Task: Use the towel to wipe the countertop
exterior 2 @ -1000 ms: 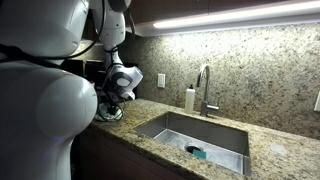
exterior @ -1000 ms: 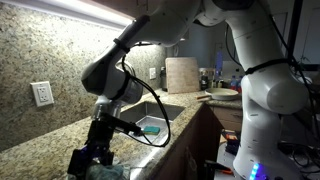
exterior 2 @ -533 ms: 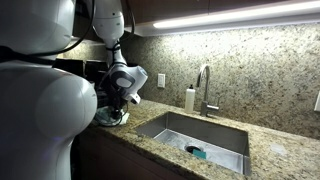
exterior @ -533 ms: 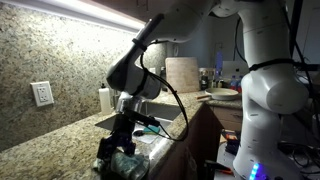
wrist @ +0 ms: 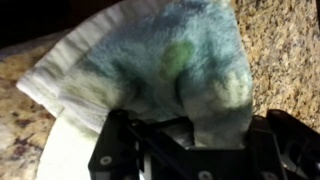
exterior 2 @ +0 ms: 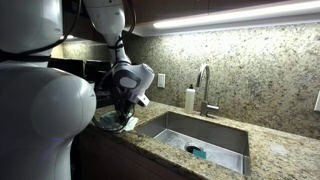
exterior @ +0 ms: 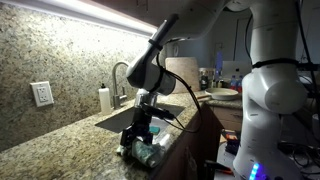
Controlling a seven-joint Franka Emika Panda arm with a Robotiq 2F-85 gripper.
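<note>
A blue-green and white towel (wrist: 170,70) lies bunched on the speckled granite countertop (exterior: 70,140). In the wrist view it fills most of the picture. My gripper (wrist: 190,135) is shut on the towel and presses it down on the counter. In both exterior views the gripper (exterior: 143,140) (exterior 2: 122,112) sits low on the counter with the towel (exterior: 150,155) (exterior 2: 108,120) under it, close to the sink's near edge.
A steel sink (exterior 2: 195,135) with a faucet (exterior 2: 205,85) and a soap bottle (exterior 2: 189,98) lies beside the towel. A blue object (exterior 2: 196,152) rests in the basin. A wall outlet (exterior: 42,94) is on the backsplash. A cutting board (exterior: 181,74) stands farther along.
My gripper has dragged the towel along the countertop toward the sink; in one exterior view it moved right from the near corner.
</note>
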